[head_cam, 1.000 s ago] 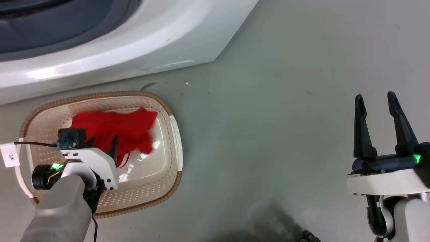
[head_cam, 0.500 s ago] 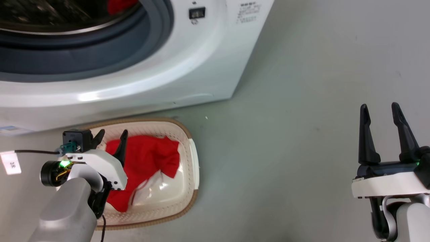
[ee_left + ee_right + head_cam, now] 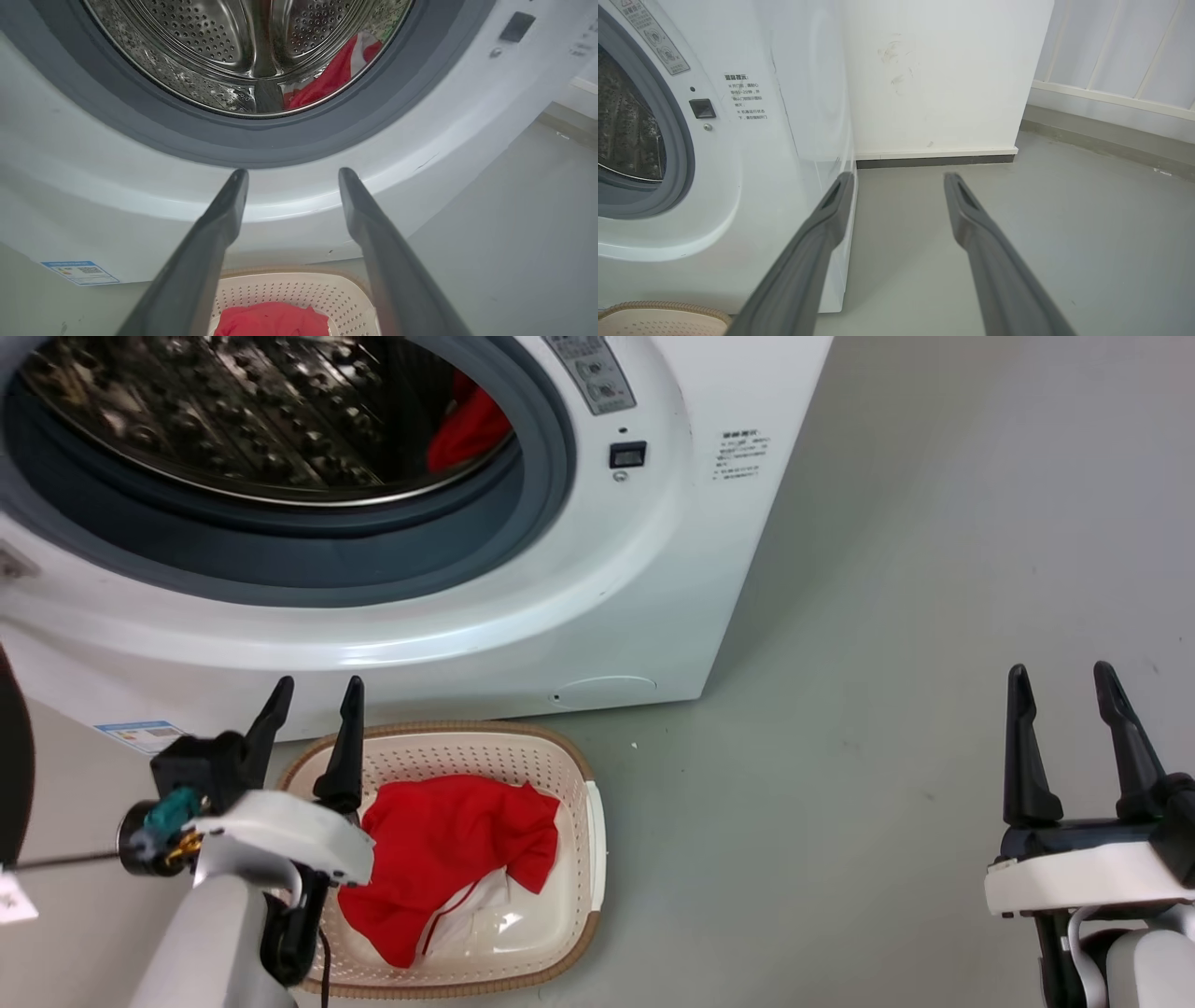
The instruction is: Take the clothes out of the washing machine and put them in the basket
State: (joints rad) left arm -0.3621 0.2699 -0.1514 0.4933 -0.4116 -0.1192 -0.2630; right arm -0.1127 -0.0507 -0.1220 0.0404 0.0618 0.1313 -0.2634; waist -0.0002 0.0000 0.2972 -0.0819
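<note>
One red garment in the basket, one left in the drum

Left gripper point(image 3: 316, 683) is spread wide and holding nothing. It hovers over the left rim of the basket point(image 3: 467, 728), fingers aimed at the washing machine point(image 3: 653, 569), forearm rising from the lower left. Right gripper point(image 3: 1061, 668) is parked well off to the right, also open and empty. A red-and-white jersey point(image 3: 448, 840) lies in the basket, and a red garment point(image 3: 471, 425) sits at the right of the steel drum point(image 3: 233, 411). Risk imo: going in low could clip the grey gasket point(image 3: 523, 523), or the cloth snags on it and drops on the floor.
</note>
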